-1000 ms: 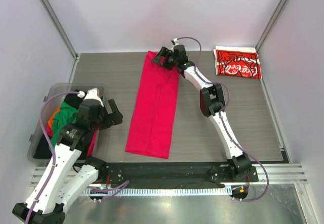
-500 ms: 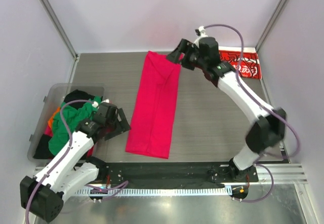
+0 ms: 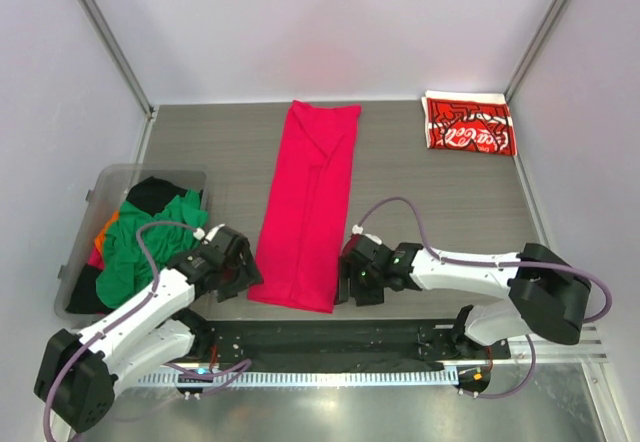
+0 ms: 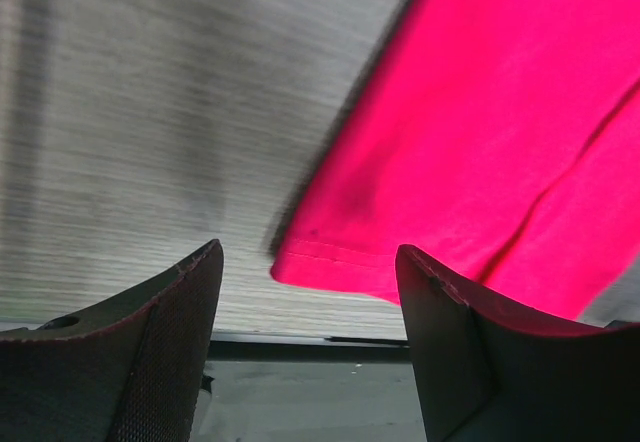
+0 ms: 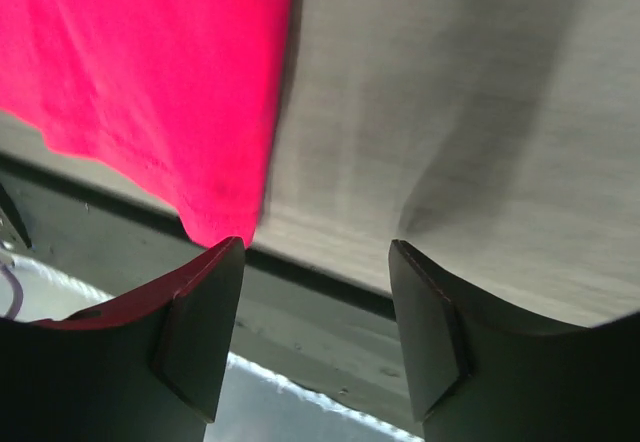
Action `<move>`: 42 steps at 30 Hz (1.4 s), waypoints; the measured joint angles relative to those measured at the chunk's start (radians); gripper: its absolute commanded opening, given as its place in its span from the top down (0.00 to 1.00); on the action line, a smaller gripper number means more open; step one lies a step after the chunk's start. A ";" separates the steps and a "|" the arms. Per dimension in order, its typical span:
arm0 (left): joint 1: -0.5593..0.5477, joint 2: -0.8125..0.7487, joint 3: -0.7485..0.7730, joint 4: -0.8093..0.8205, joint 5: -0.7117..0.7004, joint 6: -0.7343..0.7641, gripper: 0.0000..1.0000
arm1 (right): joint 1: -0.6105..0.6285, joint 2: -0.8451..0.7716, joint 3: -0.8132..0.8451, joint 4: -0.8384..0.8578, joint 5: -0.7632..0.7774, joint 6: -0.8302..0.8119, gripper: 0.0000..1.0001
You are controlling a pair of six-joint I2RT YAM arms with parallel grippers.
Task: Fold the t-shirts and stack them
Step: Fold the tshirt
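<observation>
The grey wood-grain table (image 3: 450, 202) is covered down its middle by the crimson-pink t-shirt (image 3: 308, 207), which is laid flat as a long narrow strip running from the far edge to the near edge. At the left side a clear plastic bin (image 3: 110, 172) is seen, filled with a crumpled green t-shirt (image 3: 135, 247), a black t-shirt (image 3: 152, 194) and a scrap of orange t-shirt (image 3: 106, 228). In the far right corner the red t-shirt (image 3: 468, 125) is placed folded, white-edged, with white Coca-Cola script legible on it. The left gripper (image 4: 308, 252) is held low with its fingers spread apart, the strip's near left corner framed between them. The right gripper (image 5: 318, 247) is likewise parted, just beside the near right corner; nothing is clamped by either.
</observation>
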 measured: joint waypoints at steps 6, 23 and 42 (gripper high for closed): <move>-0.043 -0.019 -0.051 0.008 -0.006 -0.052 0.32 | 0.077 0.045 -0.044 0.156 -0.021 0.121 0.39; -0.055 -0.041 -0.090 0.055 -0.019 -0.089 0.57 | 0.105 0.111 -0.052 0.269 -0.018 0.180 0.78; -0.121 -0.063 -0.040 0.078 0.014 -0.108 1.00 | 0.105 -0.016 -0.074 0.105 0.047 0.145 0.99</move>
